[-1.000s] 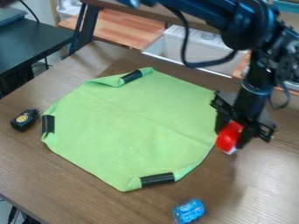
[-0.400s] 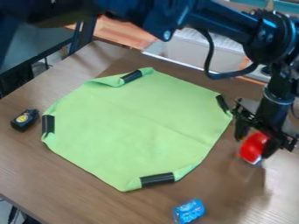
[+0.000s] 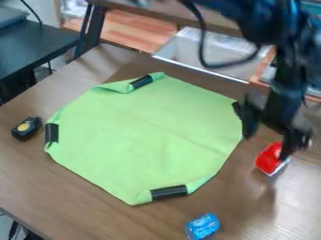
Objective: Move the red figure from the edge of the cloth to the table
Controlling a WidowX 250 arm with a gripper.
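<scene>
My gripper [image 3: 266, 143] hangs at the right of the camera view, open, with its two fingers spread wide apart. Just beneath the right-hand finger, the red figure [image 3: 268, 160] rests on the brown table [image 3: 238, 206], and that finger overlaps its right side in the view. Between the figure and the right edge of the green cloth [image 3: 144, 136] lies a strip of bare tabletop. The cloth is spread out with black bands at its folded corners.
A blue can-like object [image 3: 202, 227] lies near the front of the table, below the cloth. A small black object with a yellow mark [image 3: 26, 128] sits left of the cloth. Behind the table's far edge stands a white bin [image 3: 210, 49].
The red figure, between the fingers earlier, went right from beside the cloth and is now let go on the table. The gripper has opened and shifted back left a little.
</scene>
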